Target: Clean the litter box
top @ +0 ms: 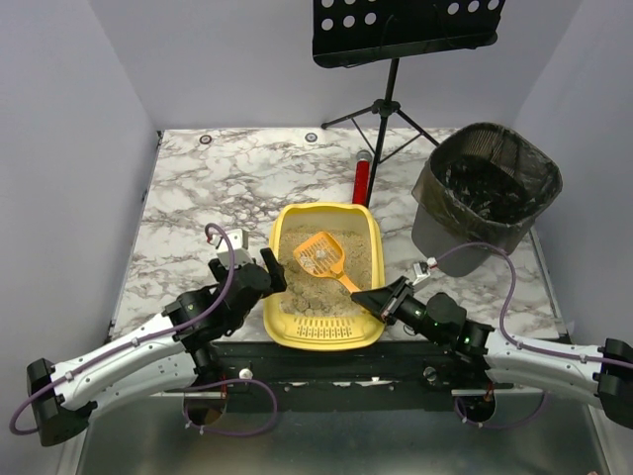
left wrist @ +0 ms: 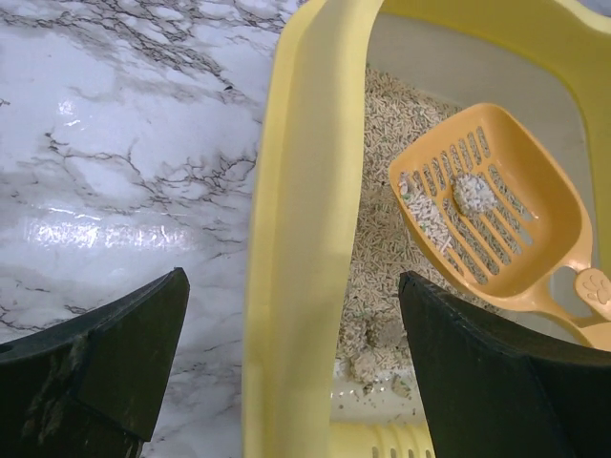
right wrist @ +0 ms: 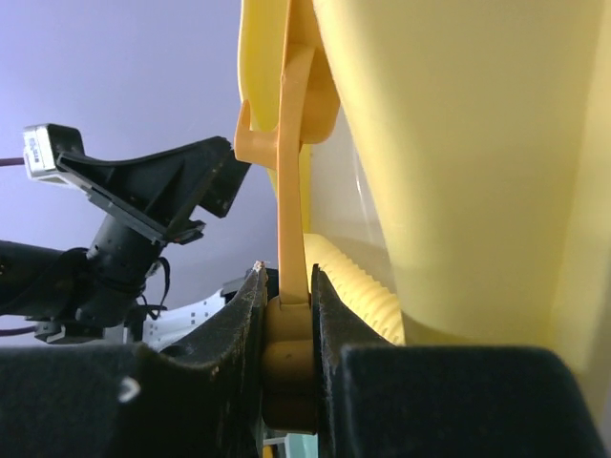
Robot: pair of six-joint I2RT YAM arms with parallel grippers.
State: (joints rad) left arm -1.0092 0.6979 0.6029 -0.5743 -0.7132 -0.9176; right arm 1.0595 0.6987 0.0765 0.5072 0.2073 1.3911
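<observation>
The yellow litter box (top: 368, 237) sits at the table's near middle with beige litter and grey clumps inside. My right gripper (top: 381, 297) is shut on the handle of the orange slotted scoop (top: 319, 254), which is held above the litter with a clump and some granules in it. In the right wrist view the handle (right wrist: 291, 219) is pinched between the fingers. My left gripper (top: 265, 269) is open and straddles the box's left wall (left wrist: 301, 239). The scoop (left wrist: 496, 205) shows in the left wrist view too.
A black mesh bin (top: 487, 193) with a dark liner stands at the right rear. A red cylinder (top: 361, 181) lies behind the box. A black music stand (top: 388, 94) rises at the back. Marble tabletop (top: 188, 208) lies to the left.
</observation>
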